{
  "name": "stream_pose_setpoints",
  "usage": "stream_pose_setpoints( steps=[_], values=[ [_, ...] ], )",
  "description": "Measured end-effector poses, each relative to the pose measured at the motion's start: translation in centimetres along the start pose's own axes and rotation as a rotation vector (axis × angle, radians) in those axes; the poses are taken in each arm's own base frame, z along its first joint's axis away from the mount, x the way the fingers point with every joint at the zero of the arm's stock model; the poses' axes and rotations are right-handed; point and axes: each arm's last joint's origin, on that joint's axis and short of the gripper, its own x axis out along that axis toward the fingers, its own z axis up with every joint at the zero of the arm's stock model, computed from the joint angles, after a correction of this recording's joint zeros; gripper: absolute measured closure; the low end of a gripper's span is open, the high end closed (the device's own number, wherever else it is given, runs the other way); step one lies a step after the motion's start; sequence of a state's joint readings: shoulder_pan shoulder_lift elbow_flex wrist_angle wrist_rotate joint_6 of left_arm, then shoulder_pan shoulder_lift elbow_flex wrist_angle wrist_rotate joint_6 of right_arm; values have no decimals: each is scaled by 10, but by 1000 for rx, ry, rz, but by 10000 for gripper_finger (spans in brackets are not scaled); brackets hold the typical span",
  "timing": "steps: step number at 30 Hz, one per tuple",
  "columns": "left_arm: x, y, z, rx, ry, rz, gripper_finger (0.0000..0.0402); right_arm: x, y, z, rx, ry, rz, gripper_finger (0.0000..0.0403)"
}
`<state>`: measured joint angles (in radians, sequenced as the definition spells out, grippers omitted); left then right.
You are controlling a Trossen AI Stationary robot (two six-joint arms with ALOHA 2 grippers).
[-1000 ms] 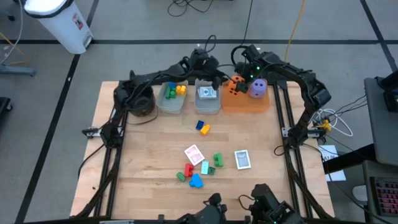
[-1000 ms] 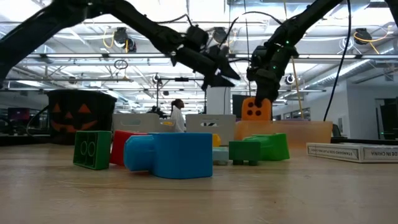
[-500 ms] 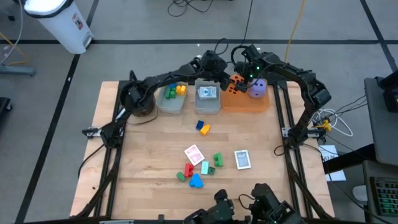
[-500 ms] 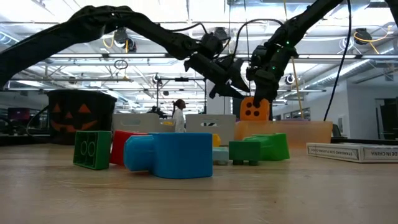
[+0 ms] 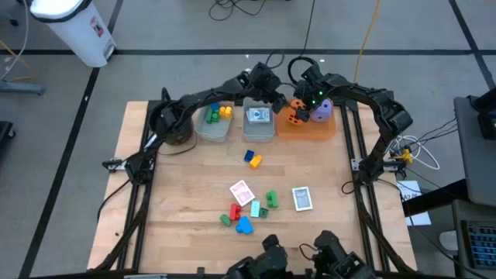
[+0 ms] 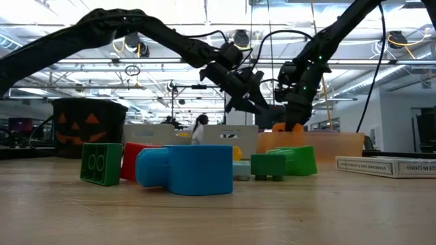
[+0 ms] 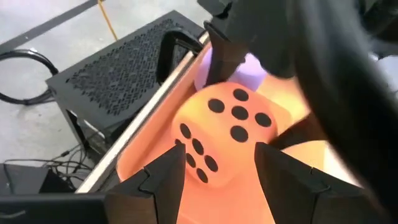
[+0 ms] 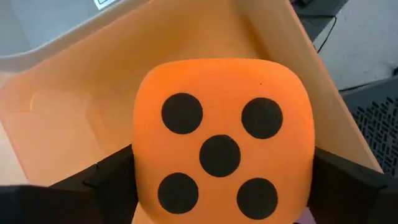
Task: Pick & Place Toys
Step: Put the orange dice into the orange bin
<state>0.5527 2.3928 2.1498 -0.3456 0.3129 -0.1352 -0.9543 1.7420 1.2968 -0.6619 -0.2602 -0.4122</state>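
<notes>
My right gripper (image 8: 217,180) straddles the orange die (image 8: 221,140), fingers wide, over the orange tray (image 8: 74,99); concrete floor beyond.

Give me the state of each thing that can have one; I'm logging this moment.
Right hand: fingers on either side of the orange die, in the orange tray.
Left hand: open, empty, pointed at the die.
Purple die: resting in the tray.
Card on the table: face down.

Orange die (image 8: 221,146) beside purple die (image 5: 322,111).
</notes>
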Motion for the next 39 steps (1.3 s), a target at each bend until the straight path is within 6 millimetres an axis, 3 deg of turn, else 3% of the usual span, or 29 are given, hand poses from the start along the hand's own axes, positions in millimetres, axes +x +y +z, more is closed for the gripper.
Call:
stream_pose_setpoints(
  steps=[8, 12, 17, 22, 33, 39],
  values=[
    [-13, -3, 5, 16, 40, -49, 204, -1, -3, 1, 5, -21, -11, 75],
    [-30, -7, 8, 51, 104, -69, 204, -1, -4, 2, 16, -29, -13, 71],
    [-57, -12, 16, 82, 149, -84, 204, -1, -5, 1, 60, -32, -3, 18],
    [-77, -20, 28, 113, 117, -91, 204, -3, -9, 1, 122, -95, 101, 39],
    [-84, -24, 33, 109, 97, -109, 204, 6, -13, -12, 280, -82, 92, 13],
    [-84, -24, 33, 104, 96, -110, 204, 8, -14, -14, 254, -78, 65, 9]
  ],
)
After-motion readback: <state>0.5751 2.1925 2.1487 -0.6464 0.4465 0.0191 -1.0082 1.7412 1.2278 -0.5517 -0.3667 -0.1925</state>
